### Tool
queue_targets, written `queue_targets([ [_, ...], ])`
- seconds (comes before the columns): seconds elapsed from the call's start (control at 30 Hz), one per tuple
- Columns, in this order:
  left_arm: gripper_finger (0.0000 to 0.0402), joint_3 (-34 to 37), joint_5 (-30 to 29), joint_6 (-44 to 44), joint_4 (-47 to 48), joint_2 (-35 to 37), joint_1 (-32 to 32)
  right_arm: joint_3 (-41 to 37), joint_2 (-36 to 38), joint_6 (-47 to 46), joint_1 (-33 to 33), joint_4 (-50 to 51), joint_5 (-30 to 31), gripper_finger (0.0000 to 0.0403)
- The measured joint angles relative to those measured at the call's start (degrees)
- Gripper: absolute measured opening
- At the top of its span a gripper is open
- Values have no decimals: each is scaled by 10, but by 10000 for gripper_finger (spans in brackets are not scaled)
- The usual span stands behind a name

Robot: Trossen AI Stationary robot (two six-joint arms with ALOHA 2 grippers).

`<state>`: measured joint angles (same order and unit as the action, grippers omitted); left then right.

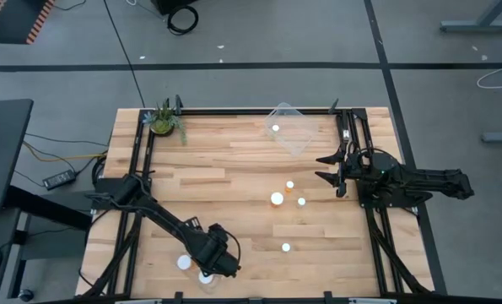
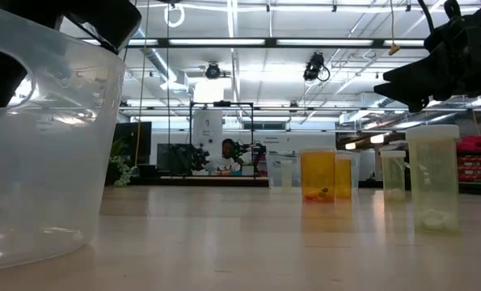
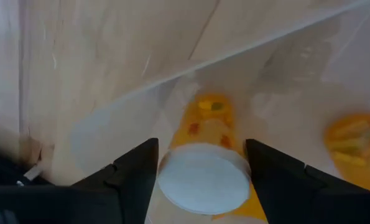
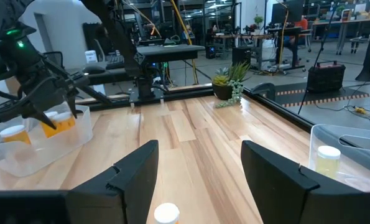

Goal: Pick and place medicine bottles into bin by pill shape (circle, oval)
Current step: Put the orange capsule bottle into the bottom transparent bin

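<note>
My left gripper (image 1: 210,272) is shut on a medicine bottle (image 3: 204,177) with a white cap and amber body, over a clear bin (image 4: 41,146) at the table's near edge. Two other bottles sit in that bin. Several bottles stand on their bases mid-table (image 1: 277,199), (image 1: 289,184), (image 1: 301,201), (image 1: 285,247). One bottle (image 1: 276,129) is in a second clear bin (image 1: 291,127) at the far side. My right gripper (image 1: 328,169) is open and empty above the table's right side. My left gripper pinches the bottle between its two fingers, one on each side just below the white cap (image 3: 203,180). The fingers come slanting down from above. The amber body (image 4: 57,121) hangs tilted below the fingers inside the bin's walls. Whether it touches the bin's floor I cannot tell.
A small green potted plant (image 1: 164,121) stands at the table's far left corner. Black rails run along the table's left and right edges. Bare wood lies between the two bins, left of the standing bottles. In the low view the near bin (image 2: 46,162) fills the left.
</note>
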<state>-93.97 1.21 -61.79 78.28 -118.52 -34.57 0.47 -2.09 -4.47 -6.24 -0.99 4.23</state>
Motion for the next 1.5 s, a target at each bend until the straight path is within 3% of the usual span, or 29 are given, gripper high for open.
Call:
queue_targets([
  [0.43,270,-5,1,12,2,0,7,0,0,0,0,0,0,237],
  [0.83,272,-116,-13,53,92,1,32,0,0,0,0,0,0,237],
  [1.03,272,-158,-78,103,76,1,53,0,0,0,0,0,0,237],
  [1.33,272,-161,-190,178,22,1,86,0,0,0,0,0,0,237],
  [1.5,272,-160,-211,235,-29,1,118,0,0,0,0,0,0,237],
])
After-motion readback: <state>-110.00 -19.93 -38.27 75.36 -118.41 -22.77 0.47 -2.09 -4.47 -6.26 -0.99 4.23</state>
